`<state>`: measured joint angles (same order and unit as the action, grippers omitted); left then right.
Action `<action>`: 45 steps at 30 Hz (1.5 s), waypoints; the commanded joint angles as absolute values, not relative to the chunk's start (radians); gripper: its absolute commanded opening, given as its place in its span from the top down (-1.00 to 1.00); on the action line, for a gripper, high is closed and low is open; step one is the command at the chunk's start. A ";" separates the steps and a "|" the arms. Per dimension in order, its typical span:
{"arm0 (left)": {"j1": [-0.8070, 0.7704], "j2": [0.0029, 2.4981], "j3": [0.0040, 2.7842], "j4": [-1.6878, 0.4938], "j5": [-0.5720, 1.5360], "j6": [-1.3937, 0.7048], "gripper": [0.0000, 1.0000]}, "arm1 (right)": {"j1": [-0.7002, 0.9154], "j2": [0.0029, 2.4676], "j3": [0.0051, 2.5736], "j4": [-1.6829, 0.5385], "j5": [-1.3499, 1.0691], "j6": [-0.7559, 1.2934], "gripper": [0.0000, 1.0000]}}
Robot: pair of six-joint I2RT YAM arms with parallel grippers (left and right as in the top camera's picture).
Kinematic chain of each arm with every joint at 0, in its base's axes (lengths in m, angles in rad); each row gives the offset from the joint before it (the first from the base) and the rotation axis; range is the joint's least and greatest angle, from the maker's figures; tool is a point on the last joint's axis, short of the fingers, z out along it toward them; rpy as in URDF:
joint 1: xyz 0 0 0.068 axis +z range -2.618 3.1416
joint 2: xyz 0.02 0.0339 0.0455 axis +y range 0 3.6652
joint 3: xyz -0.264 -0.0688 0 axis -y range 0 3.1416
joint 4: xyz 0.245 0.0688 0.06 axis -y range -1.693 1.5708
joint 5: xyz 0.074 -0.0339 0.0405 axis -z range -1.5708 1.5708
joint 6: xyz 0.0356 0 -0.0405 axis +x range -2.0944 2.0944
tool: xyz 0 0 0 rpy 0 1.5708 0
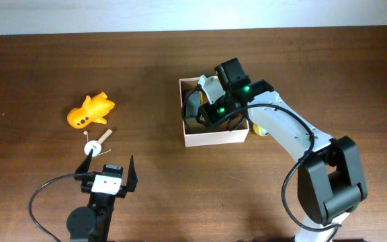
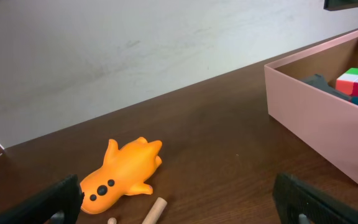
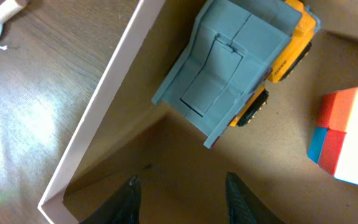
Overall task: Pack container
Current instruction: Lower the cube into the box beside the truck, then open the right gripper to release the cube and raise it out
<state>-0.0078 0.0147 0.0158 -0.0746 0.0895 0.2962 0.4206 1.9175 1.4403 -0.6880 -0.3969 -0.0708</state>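
The container (image 1: 213, 139) is a pink-walled cardboard box with a tan inside, at the table's middle. It holds a grey and yellow toy dump truck (image 3: 229, 68) and a multicoloured cube (image 3: 347, 137). My right gripper (image 3: 179, 193) is open and empty, high inside the box over its bare floor near a corner; it also shows in the overhead view (image 1: 203, 114). My left gripper (image 1: 108, 163) is open and empty at the front left. An orange toy animal (image 1: 91, 111) and a small white rattle drum with a wooden handle (image 1: 98, 143) lie on the table beyond it.
A yellow object (image 1: 259, 130) lies against the box's right outer wall. In the left wrist view the orange toy (image 2: 126, 168) and rattle drum lie just ahead of the open fingers (image 2: 185, 214), and the box (image 2: 322, 118) stands to the right.
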 commanded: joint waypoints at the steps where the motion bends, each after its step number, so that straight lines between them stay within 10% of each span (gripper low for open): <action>1: -0.004 0.006 0.009 -0.075 0.082 0.308 -0.98 | 0.434 1.912 1.458 -0.688 -0.355 -0.088 0.24; 45: -0.004 0.006 0.009 -0.075 0.082 0.308 -0.98 | 0.431 2.023 1.458 -0.491 -0.070 -0.167 0.32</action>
<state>-0.0078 0.0147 0.0158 -0.0746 0.0895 0.2962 0.4255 2.0171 1.4406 -0.4931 -0.1001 -0.1608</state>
